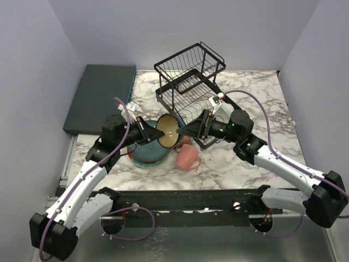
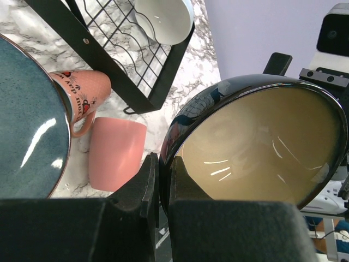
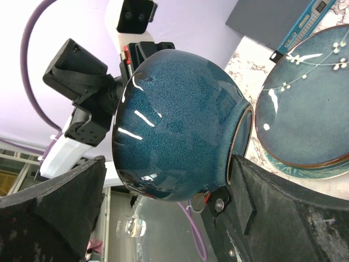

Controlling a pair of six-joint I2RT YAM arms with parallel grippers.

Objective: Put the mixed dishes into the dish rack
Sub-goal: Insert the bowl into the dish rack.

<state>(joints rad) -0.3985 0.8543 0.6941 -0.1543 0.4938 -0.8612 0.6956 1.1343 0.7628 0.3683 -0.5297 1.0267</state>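
My left gripper (image 2: 162, 164) is shut on the rim of the dark cream-lined bowl (image 2: 256, 147), holding it tilted in the air (image 1: 168, 131) in front of the dish rack (image 1: 188, 82). My right gripper (image 1: 184, 131) stands open around the bowl's blue outside (image 3: 174, 120). One finger is near the bowl's foot; the other stands apart from the rim. Below lie a stack of plates topped by a dark teal one (image 1: 143, 155) and two pink mugs (image 2: 114, 153) (image 2: 82, 98). A white bowl (image 2: 163, 19) sits in the rack's base.
A dark teal flat slab (image 1: 101, 95) lies at the back left. The plates (image 3: 305, 109) lie well below the bowl. One pink mug (image 1: 187, 158) lies on its side on the marble table (image 1: 256, 103), right of the plates.
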